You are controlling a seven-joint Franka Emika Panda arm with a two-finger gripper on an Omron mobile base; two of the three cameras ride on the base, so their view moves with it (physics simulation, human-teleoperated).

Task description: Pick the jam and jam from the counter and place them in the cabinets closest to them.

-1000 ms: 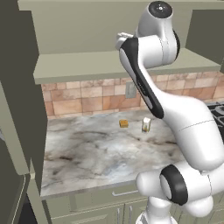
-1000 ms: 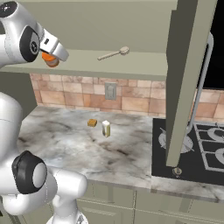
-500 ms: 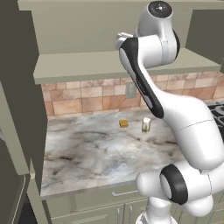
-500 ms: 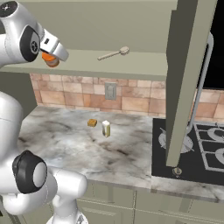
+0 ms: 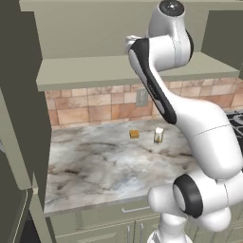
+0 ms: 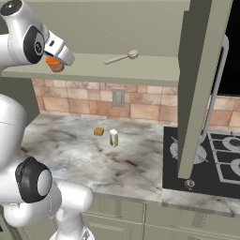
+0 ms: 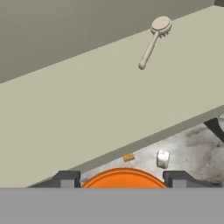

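A jam jar (image 6: 56, 65) with an orange lid (image 7: 124, 178) is between my fingers, and my gripper (image 6: 56, 61) is shut on it. It hangs in front of the open cabinet shelf (image 6: 140, 70), higher than the shelf board (image 7: 87, 113). In the hand view both dark fingertips (image 7: 65, 179) flank the lid. Far below lies the marbled counter (image 5: 95, 166). In the left base view my own arm hides the jar.
A pale long-handled utensil lies on the shelf to the right. On the counter stand a small orange-brown block (image 6: 98, 131) (image 5: 135, 134) and a pale little carton (image 6: 113, 138) (image 5: 159, 135). An open cabinet door (image 6: 201, 84) hangs at right over the stove (image 6: 220, 154).
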